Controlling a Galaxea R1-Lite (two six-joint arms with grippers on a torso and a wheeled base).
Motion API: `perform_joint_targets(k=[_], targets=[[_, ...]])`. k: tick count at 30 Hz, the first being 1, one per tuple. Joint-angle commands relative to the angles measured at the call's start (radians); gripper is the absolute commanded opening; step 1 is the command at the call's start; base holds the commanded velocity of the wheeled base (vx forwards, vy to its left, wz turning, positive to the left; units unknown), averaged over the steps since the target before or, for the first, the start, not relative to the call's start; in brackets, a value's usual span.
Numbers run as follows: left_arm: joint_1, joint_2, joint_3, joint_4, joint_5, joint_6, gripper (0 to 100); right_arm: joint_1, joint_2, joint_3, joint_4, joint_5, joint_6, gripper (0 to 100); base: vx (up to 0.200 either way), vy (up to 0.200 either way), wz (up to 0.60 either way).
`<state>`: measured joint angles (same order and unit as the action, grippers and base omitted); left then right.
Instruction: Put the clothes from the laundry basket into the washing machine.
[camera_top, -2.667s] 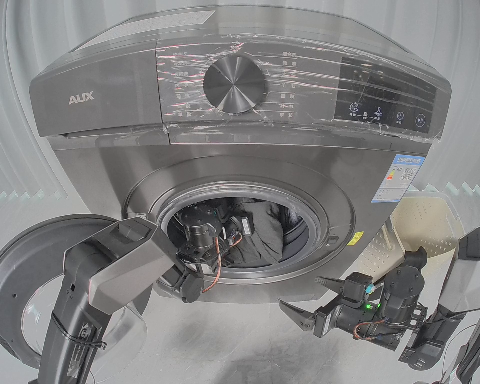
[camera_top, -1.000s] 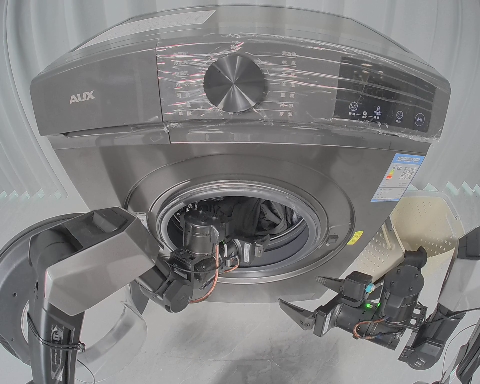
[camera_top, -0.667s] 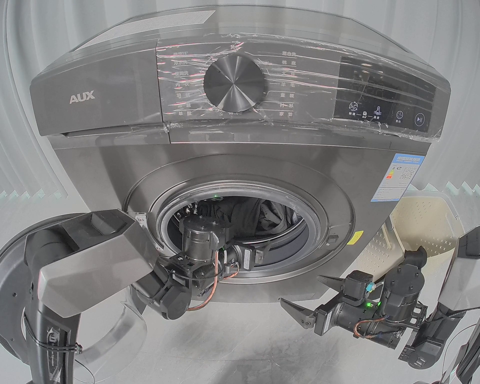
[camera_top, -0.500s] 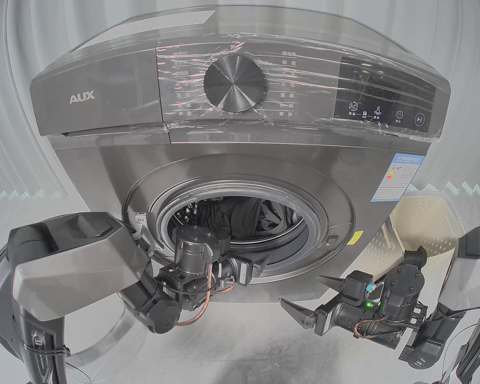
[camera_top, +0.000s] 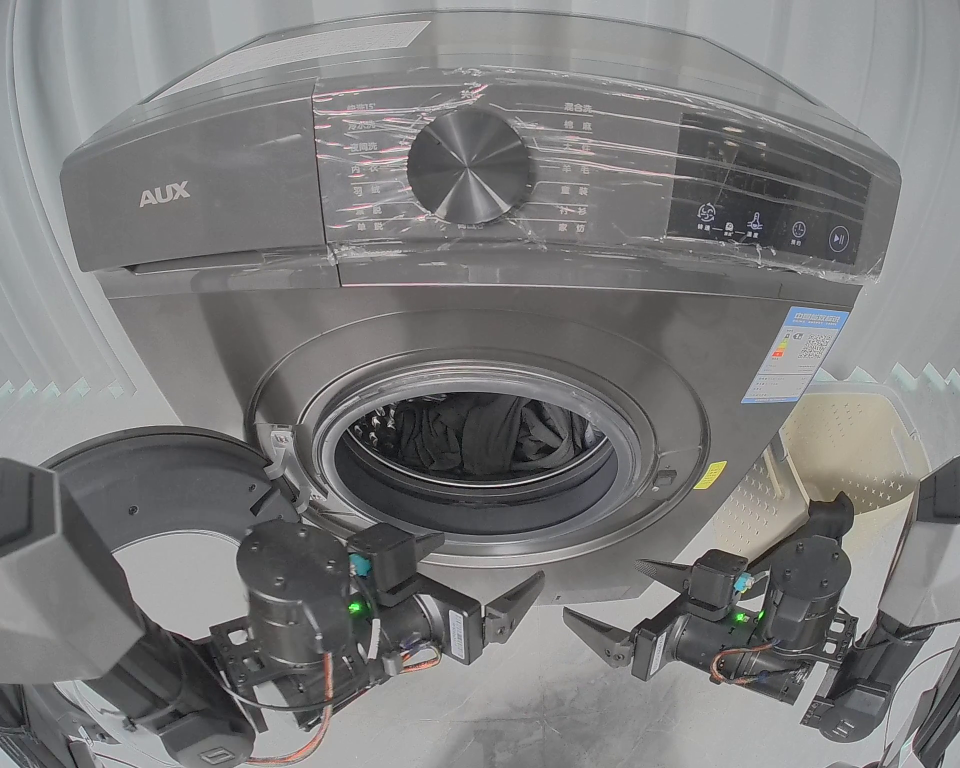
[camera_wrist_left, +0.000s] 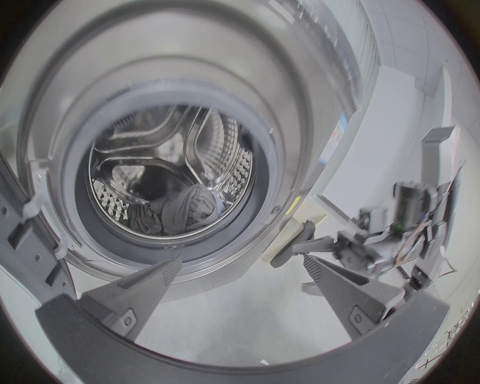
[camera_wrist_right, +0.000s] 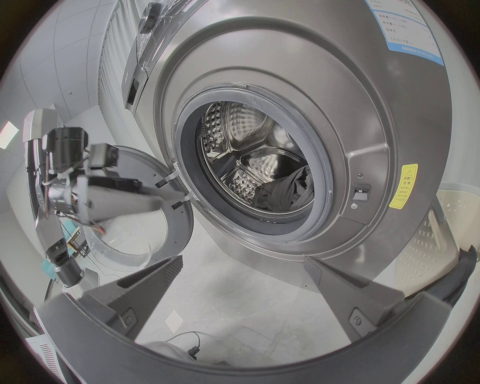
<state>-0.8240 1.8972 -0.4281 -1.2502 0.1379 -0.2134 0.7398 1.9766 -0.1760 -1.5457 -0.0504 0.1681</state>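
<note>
Left pincer (camera_top: 490, 558) is hanging just outside the washing machine (camera_top: 560, 320), low in front of the door opening, fingers spread wide and holding nothing. The dark clothes (camera_top: 480, 437) sit in a heap on the drum floor, well inside, above and beyond my fingertips, nowhere near touching. Right pincer (camera_top: 603, 588) is spread and empty too, off to the right by the cream laundry basket (camera_top: 850, 450). Door (camera_top: 150, 480) hangs open on my left.
</note>
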Motion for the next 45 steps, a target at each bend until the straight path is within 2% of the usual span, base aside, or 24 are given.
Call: perform_joint_targets(k=[1, 6, 13, 18, 20, 21, 22, 24, 27, 30, 33, 34, 38, 39, 41, 44, 45], targets=[[-0.024, -0.141, 0.081, -0.038, 0.005, -0.012, 100, 0.001, -0.004, 0.010, -0.002, 0.000, 0.001, 100, 0.000, 0.000, 0.00], [-0.029, -0.216, 0.158, -0.067, 0.005, -0.017, 100, 0.000, -0.018, 0.015, -0.002, -0.005, 0.001, 100, 0.000, 0.000, 0.00], [0.005, -0.357, 0.241, -0.072, 0.019, -0.012, 100, -0.037, -0.142, 0.049, -0.001, -0.008, -0.002, 100, 0.000, 0.000, 0.00], [0.034, -0.412, 0.264, -0.069, 0.074, -0.009, 100, -0.079, -0.197, 0.055, 0.001, -0.014, -0.007, 100, 0.000, 0.000, 0.00], [0.042, -0.435, 0.301, -0.069, 0.086, -0.007, 100, -0.099, -0.206, 0.076, 0.001, -0.058, -0.010, 100, 0.000, 0.000, 0.00], [0.042, -0.437, 0.304, -0.069, 0.086, -0.006, 100, -0.099, -0.206, 0.078, 0.001, -0.065, -0.010, 100, -0.200, 0.000, 0.00], [0.040, -0.451, 0.331, -0.069, 0.085, -0.003, 100, -0.100, -0.211, 0.096, 0.001, -0.100, -0.007, 100, -0.200, 0.000, 0.00], [0.040, -0.457, 0.347, -0.071, 0.083, 0.003, 100, -0.102, -0.223, 0.113, 0.001, -0.109, -0.007, 100, -0.200, 0.000, 0.00], [0.042, -0.472, 0.362, -0.071, 0.083, 0.022, 100, -0.105, -0.262, 0.131, 0.003, -0.114, -0.012, 100, -0.200, 0.000, 0.00], [0.043, -0.495, 0.368, -0.071, 0.083, 0.023, 100, -0.106, -0.294, 0.139, 0.003, -0.117, -0.013, 100, -0.200, 0.000, 0.00], [0.046, -0.530, 0.379, -0.067, 0.083, 0.054, 100, -0.109, -0.321, 0.176, 0.012, -0.118, -0.016, 100, -0.200, 0.000, 0.00], [0.046, -0.530, 0.379, -0.067, 0.083, 0.054, 100, -0.109, -0.321, 0.176, 0.012, -0.118, -0.016, 100, -0.200, 0.000, 0.00], [0.079, -0.589, 0.393, -0.049, 0.080, 0.083, 100, -0.129, -0.380, 0.176, 0.058, -0.144, -0.019, 100, -0.200, 0.000, 0.00], [0.086, -0.607, 0.410, -0.049, 0.080, 0.109, 100, -0.129, -0.409, 0.176, 0.084, -0.154, -0.018, 100, -0.200, 0.000, 0.00], [0.103, -0.630, 0.427, -0.046, 0.074, 0.126, 100, -0.129, -0.449, 0.176, 0.121, -0.174, -0.018, 100, -0.200, 0.000, 0.00], [0.117, -0.650, 0.427, -0.037, 0.072, 0.128, 100, -0.129, -0.479, 0.176, 0.159, -0.186, -0.018, 100, -0.200, 0.000, 0.00], [0.138, -0.715, 0.427, 0.012, 0.074, 0.132, 100, -0.129, -0.598, 0.176, 0.331, -0.203, -0.015, 100, -0.200, 0.000, 0.00]])
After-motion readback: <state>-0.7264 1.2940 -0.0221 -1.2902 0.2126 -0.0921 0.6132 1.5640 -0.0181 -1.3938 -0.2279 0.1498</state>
